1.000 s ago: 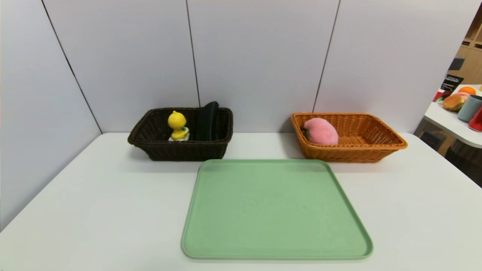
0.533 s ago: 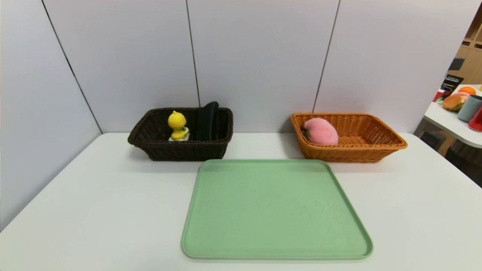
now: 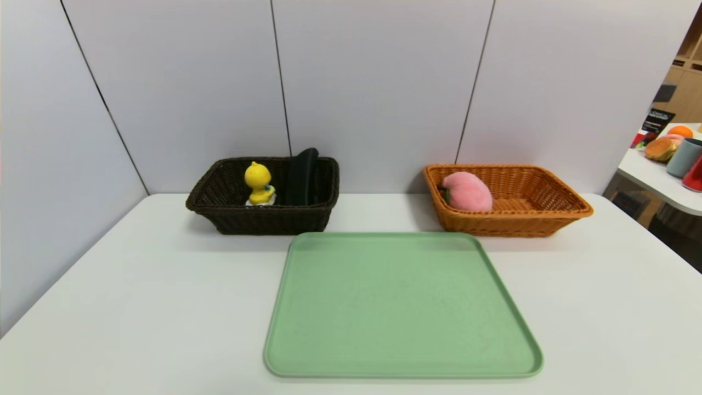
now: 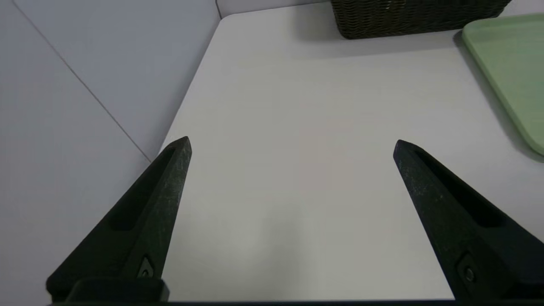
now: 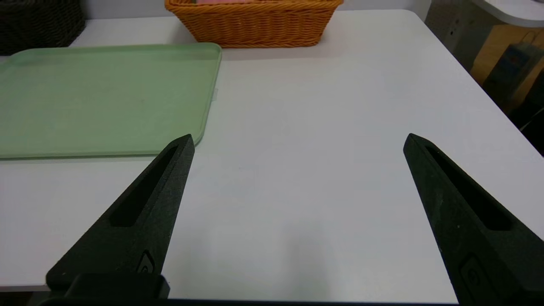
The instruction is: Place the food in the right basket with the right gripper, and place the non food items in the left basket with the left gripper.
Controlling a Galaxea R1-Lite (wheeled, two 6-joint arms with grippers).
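White tabletop [image 3: 137,307], grey panels behind, green tray [image 3: 403,307] bare in the middle. Peach [image 3: 467,191] already in orange basket [image 3: 548,219]; duck [image 3: 259,184] and pouch [image 3: 301,176] in dark basket [image 3: 219,216]. Left hand [image 4: 291,144] spread wide and holding nothing, low over tabletop near the wall. Right hand [image 5: 297,140] likewise released, beside the tray. Sorting looks done. Risk now: pouch leaning on the back rim, liable to tip out if a basket gets bumped.
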